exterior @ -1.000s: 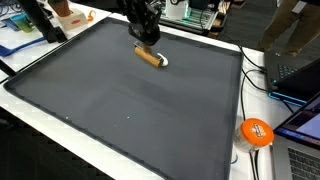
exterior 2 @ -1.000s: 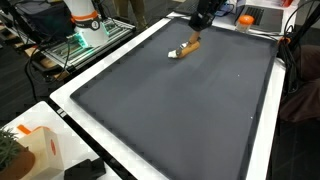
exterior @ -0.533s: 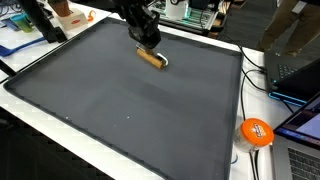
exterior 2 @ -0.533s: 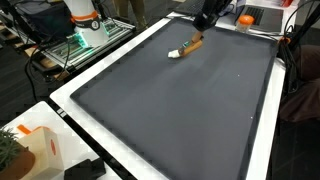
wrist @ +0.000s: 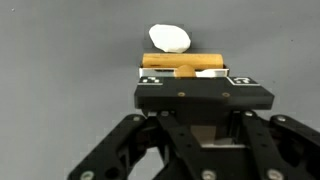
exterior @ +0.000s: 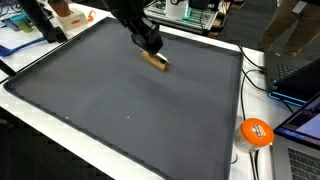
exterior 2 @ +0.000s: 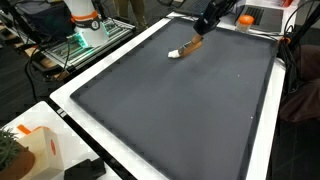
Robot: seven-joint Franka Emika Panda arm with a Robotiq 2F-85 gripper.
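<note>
The stick [exterior: 158, 63] is held over the mat [exterior: 120, 115], near an edge, in the gripper [exterior: 151, 51]. A jar stands beside the mat.

- We see bright, even indoor light in both exterior views; the dark mat [exterior: 130, 100] looks matte and evenly lit.
- In the wrist view we find the wooden stick [wrist: 165, 61] slightly soft-edged, and the mat reads paler grey.
</note>
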